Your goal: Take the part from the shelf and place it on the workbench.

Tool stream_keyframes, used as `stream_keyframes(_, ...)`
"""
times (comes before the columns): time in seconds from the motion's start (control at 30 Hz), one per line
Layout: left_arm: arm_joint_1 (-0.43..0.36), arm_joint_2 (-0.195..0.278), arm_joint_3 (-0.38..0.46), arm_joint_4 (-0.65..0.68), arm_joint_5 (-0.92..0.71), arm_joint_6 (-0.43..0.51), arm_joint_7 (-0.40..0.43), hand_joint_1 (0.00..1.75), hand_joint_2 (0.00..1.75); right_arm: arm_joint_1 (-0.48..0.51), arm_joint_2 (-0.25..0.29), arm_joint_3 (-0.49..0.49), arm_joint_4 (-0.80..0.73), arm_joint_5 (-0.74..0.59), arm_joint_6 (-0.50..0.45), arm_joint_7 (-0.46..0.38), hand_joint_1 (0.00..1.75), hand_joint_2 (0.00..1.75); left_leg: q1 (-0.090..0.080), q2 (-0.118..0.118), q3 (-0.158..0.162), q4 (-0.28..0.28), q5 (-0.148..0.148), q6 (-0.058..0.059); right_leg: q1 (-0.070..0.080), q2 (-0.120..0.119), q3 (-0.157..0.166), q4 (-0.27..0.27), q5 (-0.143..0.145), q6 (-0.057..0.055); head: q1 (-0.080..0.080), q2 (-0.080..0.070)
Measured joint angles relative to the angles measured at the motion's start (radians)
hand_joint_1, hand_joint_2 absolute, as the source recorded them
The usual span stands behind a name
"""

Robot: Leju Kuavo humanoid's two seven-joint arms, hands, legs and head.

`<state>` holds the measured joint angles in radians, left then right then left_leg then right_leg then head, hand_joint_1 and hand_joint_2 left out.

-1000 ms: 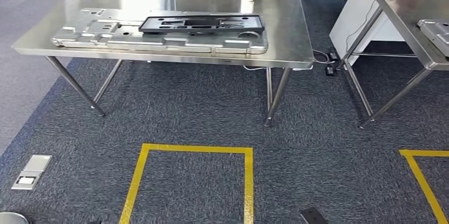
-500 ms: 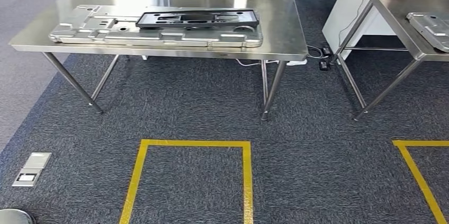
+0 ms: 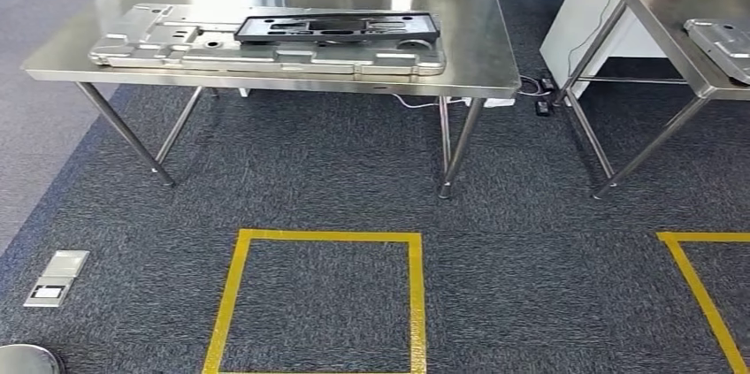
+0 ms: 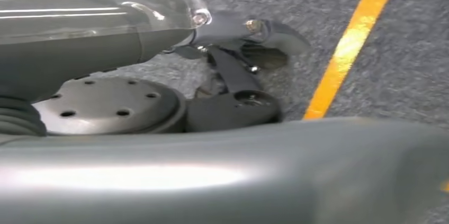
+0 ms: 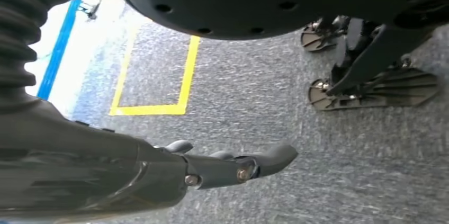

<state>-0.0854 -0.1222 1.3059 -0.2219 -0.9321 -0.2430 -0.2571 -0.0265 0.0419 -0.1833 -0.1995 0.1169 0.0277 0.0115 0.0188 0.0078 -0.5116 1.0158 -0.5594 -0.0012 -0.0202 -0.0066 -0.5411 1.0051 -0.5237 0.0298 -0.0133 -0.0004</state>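
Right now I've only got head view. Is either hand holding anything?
Observer: No. In left wrist view the left hand holds nothing; its fingers are over carpet beside a yellow tape line.
Operator: Right one?
Observer: The right hand holds nothing either, fingers stretched out above the carpet.
Operator: Anything else on that floor?
Observer: A blue floor line runs beyond a yellow tape square.

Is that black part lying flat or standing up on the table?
Flat. The black part lies atop the long silver plate on the steel table.
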Motion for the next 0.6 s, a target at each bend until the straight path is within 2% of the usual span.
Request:
stream_keyframes(0.07,0.003,0.0,-0.001,0.0,0.009,0.001,0.005,0.0,1.75,0.0,-0.002,-0.001,0.0,0.002,0.006,-0.009,0.0,1.75,-0.001,0.002,-0.005,-0.001,0.005,0.013,-0.003,0.0,-0.004,0.007,-0.009,0.009,0.0,0.0)
stream_keyframes(0.1,0.004,0.0,-0.008,-0.001,0.017,0.002,0.009,0.0,1.75,0.001,-0.004,-0.001,0.0,0.002,0.008,-0.012,0.0,1.75,-0.001,0.002,-0.006,-0.002,0.006,0.018,-0.003,0.001,-0.004,0.011,-0.018,0.001,0.0,0.0)
stream_keyframes(0.17,0.008,0.001,-0.04,-0.001,0.047,0.008,0.018,0.0,1.75,0.006,-0.007,0.0,-0.001,0.001,0.013,-0.015,0.0,1.75,-0.008,0.002,-0.007,-0.002,0.004,0.021,-0.001,0.002,-0.003,0.011,-0.016,-0.032,0.001,0.0)
stream_keyframes(0.2,0.012,0.002,-0.062,-0.002,0.066,0.014,0.024,0.0,1.75,0.009,-0.008,0.001,-0.002,-0.001,0.014,-0.016,0.0,1.75,-0.011,0.002,-0.007,-0.001,0.004,0.022,-0.001,0.003,-0.001,0.003,-0.007,-0.044,0.001,0.0)
stream_keyframes(0.23,0.016,0.003,-0.085,-0.004,0.087,0.019,0.029,0.0,1.75,0.011,-0.009,0.002,-0.003,-0.004,0.015,-0.017,0.0,1.75,-0.014,0.002,-0.007,0.0,0.004,0.023,-0.002,0.004,0.0,-0.001,0.002,-0.043,0.002,0.0)
stream_keyframes(0.3,0.025,0.006,-0.133,-0.009,0.129,0.031,0.041,0.0,1.75,0.019,-0.01,0.004,-0.006,-0.009,0.015,-0.018,0.0,1.75,-0.015,0.002,-0.008,0.001,0.004,0.025,-0.004,0.005,0.001,-0.005,0.004,-0.026,0.002,0.0)
stream_keyframes(0.4,0.039,0.013,-0.215,-0.018,0.193,0.048,0.058,0.0,1.75,0.032,-0.011,0.009,-0.014,-0.016,0.014,-0.018,0.0,1.75,-0.016,0.002,-0.008,0.002,0.004,0.026,-0.005,0.005,0.001,-0.007,0.006,-0.013,0.002,0.0)
stream_keyframes(0.5,0.054,0.02,-0.3,-0.029,0.256,0.065,0.074,0.0,1.75,0.042,-0.012,0.018,-0.025,-0.025,0.014,-0.018,0.0,1.75,-0.017,0.002,-0.009,0.003,0.004,0.026,-0.007,0.005,0.001,-0.007,0.005,0.005,0.002,0.0)
stream_keyframes(0.6,0.067,0.028,-0.375,-0.039,0.31,0.08,0.088,0.0,1.75,0.051,-0.013,0.03,-0.035,-0.031,0.012,-0.018,0.0,1.75,-0.016,0.002,-0.009,0.003,0.004,0.026,-0.007,0.005,0.0,-0.007,0.004,0.01,0.002,0.0)
